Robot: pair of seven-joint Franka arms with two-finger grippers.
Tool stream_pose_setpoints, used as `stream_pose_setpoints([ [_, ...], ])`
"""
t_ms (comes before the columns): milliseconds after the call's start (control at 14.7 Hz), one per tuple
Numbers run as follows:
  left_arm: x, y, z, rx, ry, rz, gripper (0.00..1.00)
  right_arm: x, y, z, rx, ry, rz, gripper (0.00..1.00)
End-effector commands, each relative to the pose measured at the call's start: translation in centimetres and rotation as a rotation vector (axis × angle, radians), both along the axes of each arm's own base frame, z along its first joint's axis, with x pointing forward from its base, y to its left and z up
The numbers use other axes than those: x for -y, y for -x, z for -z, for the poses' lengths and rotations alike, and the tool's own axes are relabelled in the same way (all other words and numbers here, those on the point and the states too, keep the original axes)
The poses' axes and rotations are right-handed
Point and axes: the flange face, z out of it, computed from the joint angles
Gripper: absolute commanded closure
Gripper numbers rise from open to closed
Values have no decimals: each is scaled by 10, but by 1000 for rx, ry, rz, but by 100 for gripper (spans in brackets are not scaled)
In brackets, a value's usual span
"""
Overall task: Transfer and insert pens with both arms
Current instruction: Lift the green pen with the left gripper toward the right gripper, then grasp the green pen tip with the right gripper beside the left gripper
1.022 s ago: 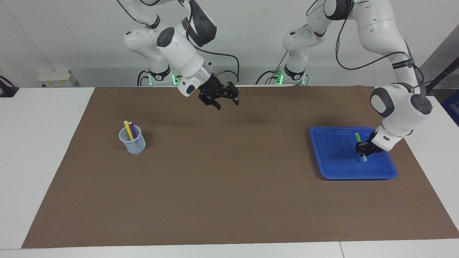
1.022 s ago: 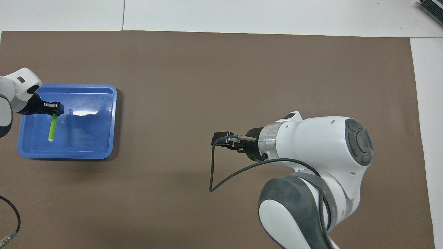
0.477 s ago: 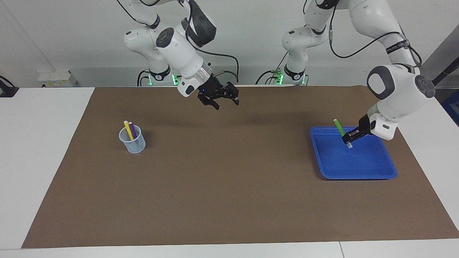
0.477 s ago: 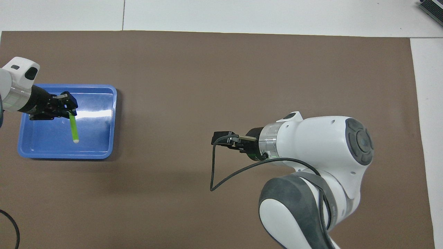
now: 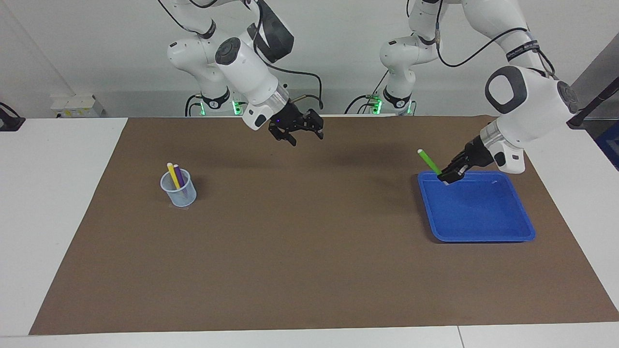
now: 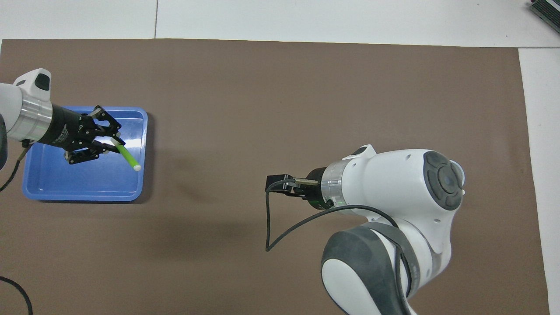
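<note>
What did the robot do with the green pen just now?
The left gripper, shut on the green pen, lifted it out of the blue tray and swung it toward the table's middle. The open right gripper kept waiting in the air. The cup with two pens stayed put.

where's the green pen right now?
In the facing view the green pen is held tilted in the shut left gripper, up in the air over the blue tray at the left arm's end of the table.
</note>
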Motion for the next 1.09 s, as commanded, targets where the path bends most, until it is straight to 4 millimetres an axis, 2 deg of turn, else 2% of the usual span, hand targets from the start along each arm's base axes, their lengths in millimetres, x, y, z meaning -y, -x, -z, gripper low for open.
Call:
stream_pose_setpoints([
  [0, 18, 22, 0, -91, 94, -146, 100, 0, 3, -2, 19, 22, -5, 0],
  [204, 38, 41, -1, -125, 162, -216, 100, -3, -1, -9, 36, -6, 12, 0],
  [409, 49, 56, -10, -147, 160, -273, 100, -18, -4, -36, 41, -131, 62, 0],
  [613, 72, 77, -21, -179, 137, -336, 100, -53, 2, -47, 107, -185, 129, 2],
  [818, 77, 83, -27, -195, 126, -412, 100, -97, 20, -45, 131, -240, 213, 4],
  [954, 90, 88, -27, -201, 118, -445, 100, -115, 26, -50, 124, -262, 219, 4],
  [1022, 94, 92, -30, -189, 118, -449, 100, -118, 26, -47, 117, -260, 223, 4],
])
